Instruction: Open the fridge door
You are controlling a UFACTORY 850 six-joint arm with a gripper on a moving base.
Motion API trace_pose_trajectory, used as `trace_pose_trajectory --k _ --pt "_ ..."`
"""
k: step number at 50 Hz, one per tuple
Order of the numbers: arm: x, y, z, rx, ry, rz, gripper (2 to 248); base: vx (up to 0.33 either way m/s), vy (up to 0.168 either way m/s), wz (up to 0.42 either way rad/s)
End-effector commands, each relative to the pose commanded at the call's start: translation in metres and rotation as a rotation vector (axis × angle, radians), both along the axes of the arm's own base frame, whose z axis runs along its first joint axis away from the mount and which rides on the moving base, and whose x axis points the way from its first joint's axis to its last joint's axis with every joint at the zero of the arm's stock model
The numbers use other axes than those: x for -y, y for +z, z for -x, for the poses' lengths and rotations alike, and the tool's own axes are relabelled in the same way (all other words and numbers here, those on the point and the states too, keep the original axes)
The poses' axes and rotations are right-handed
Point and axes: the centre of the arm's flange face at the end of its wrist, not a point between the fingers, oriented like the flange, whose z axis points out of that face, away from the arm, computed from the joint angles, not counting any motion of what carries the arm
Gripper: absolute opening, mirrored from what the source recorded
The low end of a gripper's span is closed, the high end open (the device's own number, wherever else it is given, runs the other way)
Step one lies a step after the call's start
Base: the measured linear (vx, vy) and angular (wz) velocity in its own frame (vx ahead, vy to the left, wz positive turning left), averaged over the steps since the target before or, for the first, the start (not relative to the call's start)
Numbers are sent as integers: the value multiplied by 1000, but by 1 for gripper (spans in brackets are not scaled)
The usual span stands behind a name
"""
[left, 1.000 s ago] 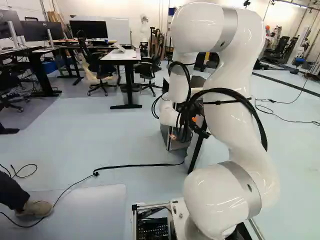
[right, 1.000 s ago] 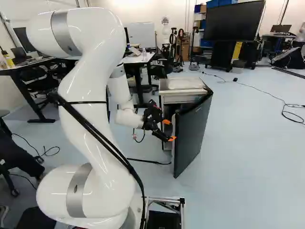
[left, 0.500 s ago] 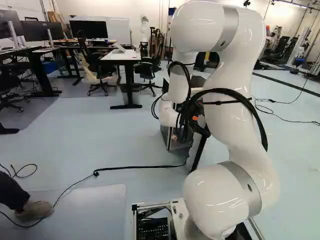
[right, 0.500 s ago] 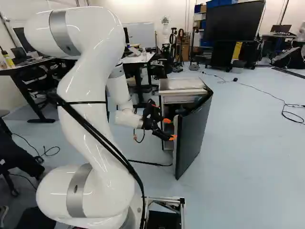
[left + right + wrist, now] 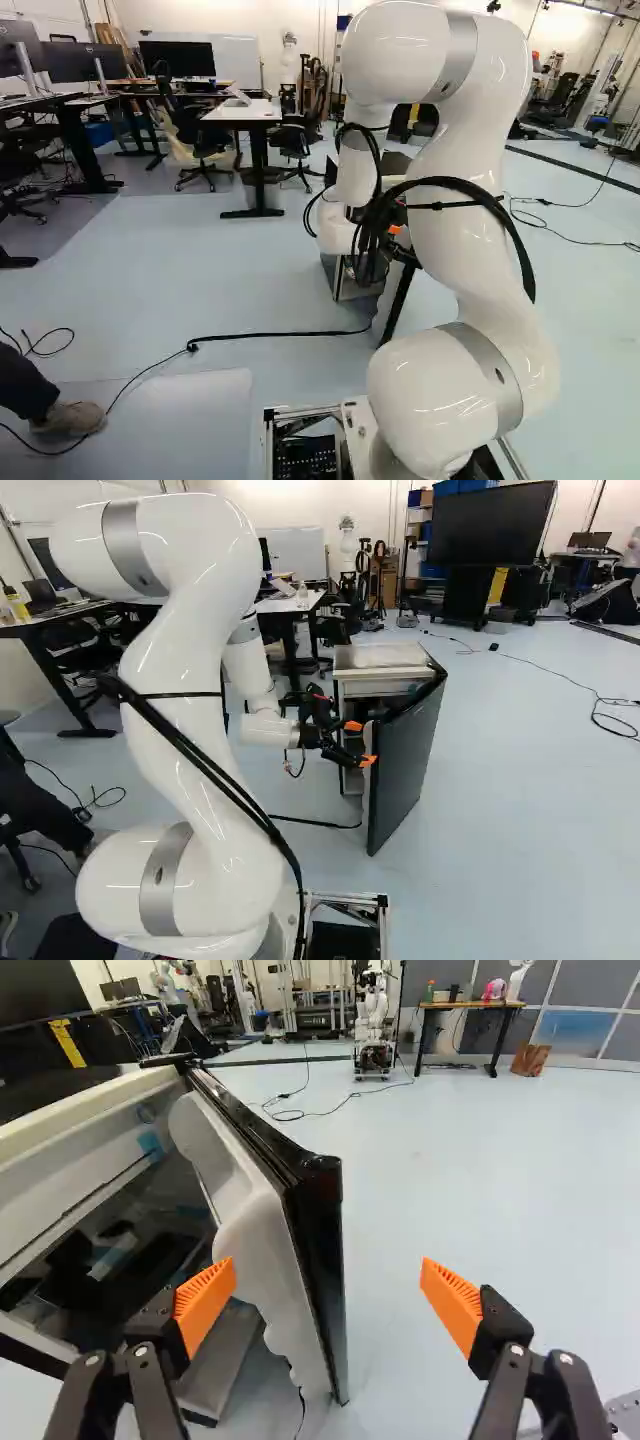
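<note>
In the right base view my gripper [image 5: 366, 742] is at the inner side of the fridge door [image 5: 405, 765], which stands swung out from the small fridge [image 5: 385, 658]. The wrist view shows the gripper [image 5: 328, 1295] open, its orange pads wide apart. The door's free edge [image 5: 325, 1270] lies between the two fingers, closer to the finger on the fridge's side. That finger is by the white inner lining; whether it touches cannot be told. The other finger stands well off the door's dark outer face. The fridge's interior [image 5: 120, 1230] is visible.
Beyond the fridge is a white desk [image 5: 245, 110] with chairs. A black cable [image 5: 270, 332] runs over the floor towards the fridge. A person's foot [image 5: 72, 418] is at the left of the left base view. Another robot [image 5: 372, 1020] stands far off.
The gripper has shifted slightly against the door, and its orange tips sit a little farther over the door's edge. The door has moved slightly at first, then hardly. The base has stayed put.
</note>
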Motion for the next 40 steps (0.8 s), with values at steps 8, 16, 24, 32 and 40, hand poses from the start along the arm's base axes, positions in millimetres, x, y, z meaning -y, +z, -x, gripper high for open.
trace_pose_trajectory --k 8,16,24,32,40 --pt "1 3 0 12 -3 38 247 0 0 0" --pt "3 7 -1 25 -9 76 247 0 0 0" --pt "9 9 -3 35 -24 97 247 0 0 0" --pt "18 9 -8 43 -48 101 247 0 0 0" --pt "31 9 -14 50 -84 100 247 0 0 0"
